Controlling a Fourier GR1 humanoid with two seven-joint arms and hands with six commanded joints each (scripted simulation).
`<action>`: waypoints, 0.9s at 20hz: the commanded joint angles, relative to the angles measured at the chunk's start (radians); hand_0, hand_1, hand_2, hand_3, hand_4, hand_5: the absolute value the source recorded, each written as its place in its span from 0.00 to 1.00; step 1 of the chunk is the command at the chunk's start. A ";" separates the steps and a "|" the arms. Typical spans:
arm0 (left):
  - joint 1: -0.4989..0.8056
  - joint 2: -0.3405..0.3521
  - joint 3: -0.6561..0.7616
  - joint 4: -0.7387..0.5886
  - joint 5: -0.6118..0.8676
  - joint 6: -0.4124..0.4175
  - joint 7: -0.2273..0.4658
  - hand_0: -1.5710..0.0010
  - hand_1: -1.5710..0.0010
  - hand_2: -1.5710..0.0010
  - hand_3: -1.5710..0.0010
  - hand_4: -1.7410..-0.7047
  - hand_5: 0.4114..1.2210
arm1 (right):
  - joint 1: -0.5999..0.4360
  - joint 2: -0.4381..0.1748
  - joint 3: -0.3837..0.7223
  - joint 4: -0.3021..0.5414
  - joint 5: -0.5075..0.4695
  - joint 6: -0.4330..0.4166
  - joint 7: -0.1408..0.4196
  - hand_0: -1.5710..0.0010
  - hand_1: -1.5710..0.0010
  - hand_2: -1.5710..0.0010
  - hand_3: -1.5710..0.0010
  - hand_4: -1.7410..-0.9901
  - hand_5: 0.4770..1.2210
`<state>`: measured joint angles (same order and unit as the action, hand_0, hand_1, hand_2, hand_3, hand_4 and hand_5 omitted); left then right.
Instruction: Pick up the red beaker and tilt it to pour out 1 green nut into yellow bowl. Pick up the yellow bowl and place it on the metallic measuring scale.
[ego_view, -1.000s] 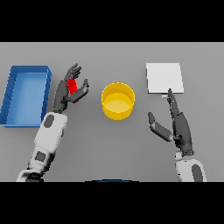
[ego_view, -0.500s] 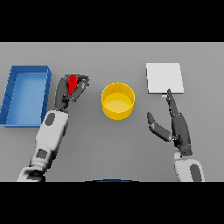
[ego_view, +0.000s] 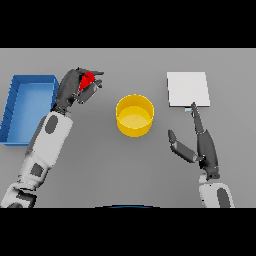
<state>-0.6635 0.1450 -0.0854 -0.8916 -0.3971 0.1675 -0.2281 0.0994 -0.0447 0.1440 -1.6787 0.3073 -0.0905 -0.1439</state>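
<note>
My left hand (ego_view: 74, 90) is curled round the red beaker (ego_view: 88, 80), holding it left of the yellow bowl (ego_view: 134, 115); only part of the beaker shows between the fingers. The bowl stands at the table's middle, and no green nut is visible. The metallic measuring scale (ego_view: 187, 89) is a pale square plate at the back right. My right hand (ego_view: 199, 142) hovers open in front of the scale, right of the bowl, its fingers straight and pointing toward the scale's near edge.
A blue open bin (ego_view: 28, 106) sits at the far left, just beside my left forearm.
My left hand has closed its fingers round the red beaker and shifted slightly forward. The right hand, the bowl and the scale have stayed put.
</note>
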 joint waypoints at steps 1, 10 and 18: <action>-0.003 0.015 -0.034 -0.015 -0.035 -0.012 0.021 0.01 0.01 0.01 0.01 0.01 0.89 | -0.010 -0.001 -0.006 0.004 -0.004 -0.001 0.006 1.00 1.00 1.00 1.00 0.86 0.25; -0.068 0.098 -0.256 -0.118 -0.250 -0.121 0.182 0.00 0.00 0.00 0.00 0.00 0.92 | -0.003 0.006 0.008 -0.007 -0.013 0.020 0.011 1.00 1.00 1.00 1.00 0.90 0.28; -0.285 0.137 -0.529 -0.002 -0.502 -0.343 0.201 0.00 0.00 0.00 0.00 0.12 0.99 | 0.007 0.009 0.014 -0.016 -0.011 0.021 -0.008 1.00 1.00 1.00 1.00 0.90 0.27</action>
<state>-0.9488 0.2814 -0.6140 -0.8941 -0.8980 -0.1760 -0.0272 0.1060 -0.0356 0.1578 -1.6946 0.2966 -0.0697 -0.1503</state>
